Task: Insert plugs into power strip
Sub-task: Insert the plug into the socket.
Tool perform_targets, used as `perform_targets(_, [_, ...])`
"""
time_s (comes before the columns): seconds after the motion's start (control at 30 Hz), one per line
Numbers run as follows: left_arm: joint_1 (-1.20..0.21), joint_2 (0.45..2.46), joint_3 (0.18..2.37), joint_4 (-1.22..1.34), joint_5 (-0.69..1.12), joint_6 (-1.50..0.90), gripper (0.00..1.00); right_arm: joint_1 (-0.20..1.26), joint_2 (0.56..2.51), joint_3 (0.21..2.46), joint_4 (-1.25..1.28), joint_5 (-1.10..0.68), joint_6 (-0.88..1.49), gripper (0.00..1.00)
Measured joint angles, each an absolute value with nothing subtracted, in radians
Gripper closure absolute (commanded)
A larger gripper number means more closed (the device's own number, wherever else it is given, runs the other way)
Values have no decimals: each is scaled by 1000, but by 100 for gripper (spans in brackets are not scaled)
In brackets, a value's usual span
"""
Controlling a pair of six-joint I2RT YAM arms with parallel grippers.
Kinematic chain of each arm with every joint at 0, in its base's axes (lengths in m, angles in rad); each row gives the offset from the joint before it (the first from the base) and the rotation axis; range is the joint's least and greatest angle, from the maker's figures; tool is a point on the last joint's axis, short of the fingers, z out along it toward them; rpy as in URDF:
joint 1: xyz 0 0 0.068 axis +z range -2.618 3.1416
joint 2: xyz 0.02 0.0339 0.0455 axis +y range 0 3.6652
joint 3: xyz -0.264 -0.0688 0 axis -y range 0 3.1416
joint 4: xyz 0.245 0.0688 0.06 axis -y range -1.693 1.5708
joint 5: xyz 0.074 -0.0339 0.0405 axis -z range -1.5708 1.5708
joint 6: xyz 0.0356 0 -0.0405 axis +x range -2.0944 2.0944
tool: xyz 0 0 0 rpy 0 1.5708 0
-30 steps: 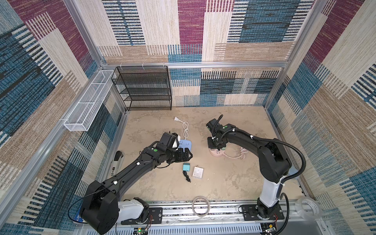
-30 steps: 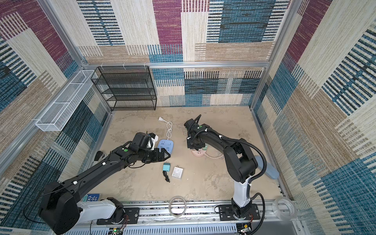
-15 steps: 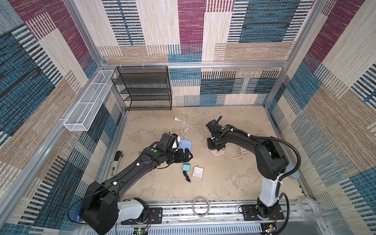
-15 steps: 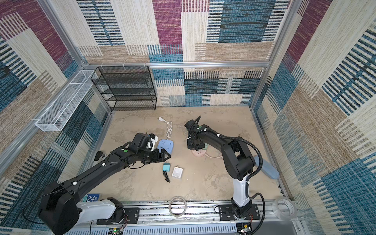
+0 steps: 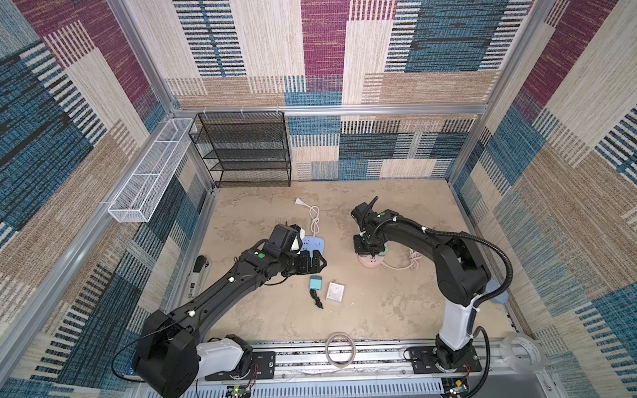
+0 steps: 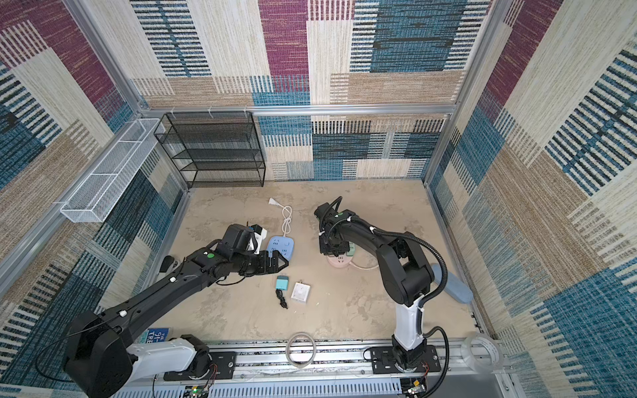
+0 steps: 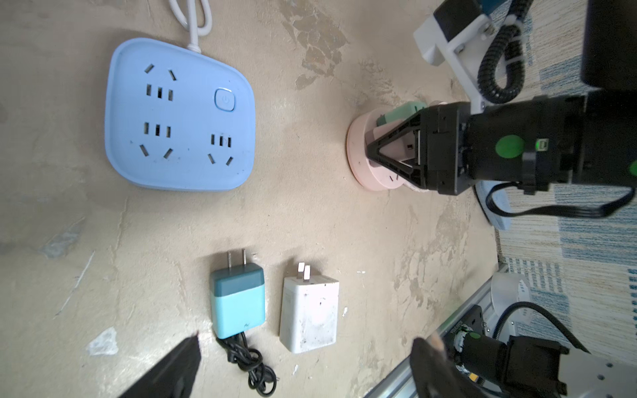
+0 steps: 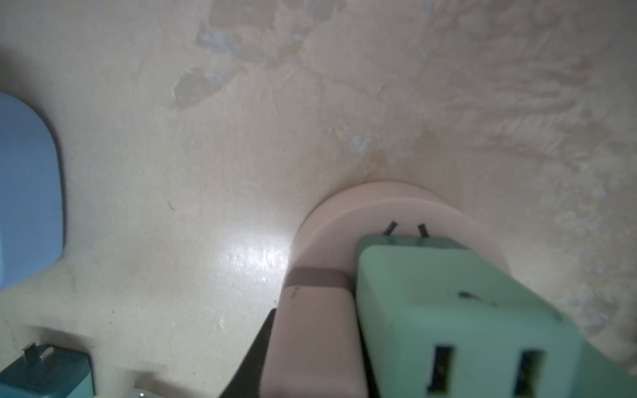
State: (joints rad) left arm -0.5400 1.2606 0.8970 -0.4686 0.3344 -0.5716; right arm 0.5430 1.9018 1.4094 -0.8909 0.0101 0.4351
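The blue power strip (image 5: 314, 243) (image 7: 179, 113) lies flat with its sockets bare. Just in front of it lie a teal plug (image 5: 315, 282) (image 7: 238, 303) with a knotted black cord and a white plug (image 5: 335, 292) (image 7: 308, 313). My left gripper (image 5: 315, 263) (image 7: 306, 341) hovers open and wide over these two, holding nothing. A round pink power strip (image 5: 370, 264) (image 8: 344, 220) carries a mint green plug (image 8: 448, 303) and a pink plug (image 8: 313, 337), both upright. My right gripper (image 5: 368, 249) (image 7: 370, 155) points down over it. Its fingers (image 8: 258, 351) sit close against the pink plug's sides.
A black wire shelf (image 5: 248, 148) stands at the back left and a white wire basket (image 5: 148, 172) hangs on the left wall. The blue strip's white cord (image 5: 313, 215) runs backward. A tape ring (image 5: 340, 348) lies on the front rail. A blue-grey pad (image 6: 451, 284) rests at the right.
The left gripper's jaws have spread a little wider. Both grippers stay where they were, the right one still over the round pink strip.
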Motion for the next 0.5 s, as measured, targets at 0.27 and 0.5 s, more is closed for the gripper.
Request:
perform_targets(0.27, [-540, 1264, 923, -487, 318, -571, 0, 543, 1859, 1429, -986, 0, 445, 51])
perform_targets(0.5, [-540, 1268, 938, -495, 316, -569, 0, 538, 1749, 1461, -1044, 41, 449, 65])
